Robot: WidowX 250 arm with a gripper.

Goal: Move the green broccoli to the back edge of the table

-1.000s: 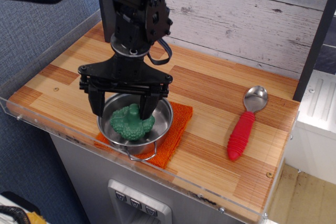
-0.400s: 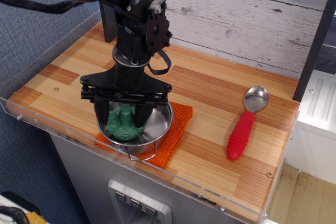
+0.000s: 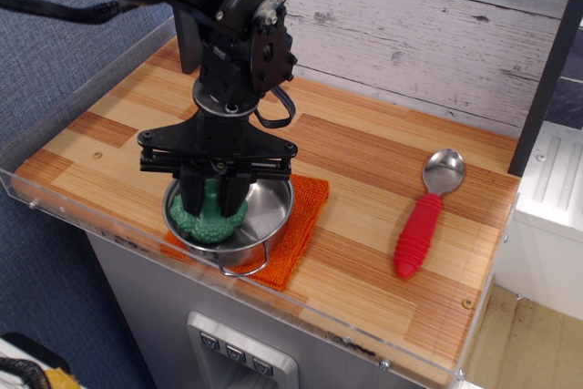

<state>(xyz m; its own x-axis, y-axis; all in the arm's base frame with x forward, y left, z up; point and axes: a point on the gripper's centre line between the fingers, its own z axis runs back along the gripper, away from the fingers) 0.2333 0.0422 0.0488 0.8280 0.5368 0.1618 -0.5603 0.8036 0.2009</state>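
The green broccoli [image 3: 209,221] sits in a steel pot [image 3: 264,218] on an orange cloth [image 3: 301,225] near the tabletop's [image 3: 364,170] front-left edge, pinched between the black end effector's [image 3: 213,196] closed fingers. A red-handled spoon [image 3: 423,216] lies toward the right edge; whitewashed planks [image 3: 428,34] back the striped wooden tabletop.

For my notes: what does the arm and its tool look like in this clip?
The arm is matte black with blocky housings and small silver screw heads. A black cable loops out beside the wrist. The tool has a wide black crossbar with two straight black fingers. No markings are legible.
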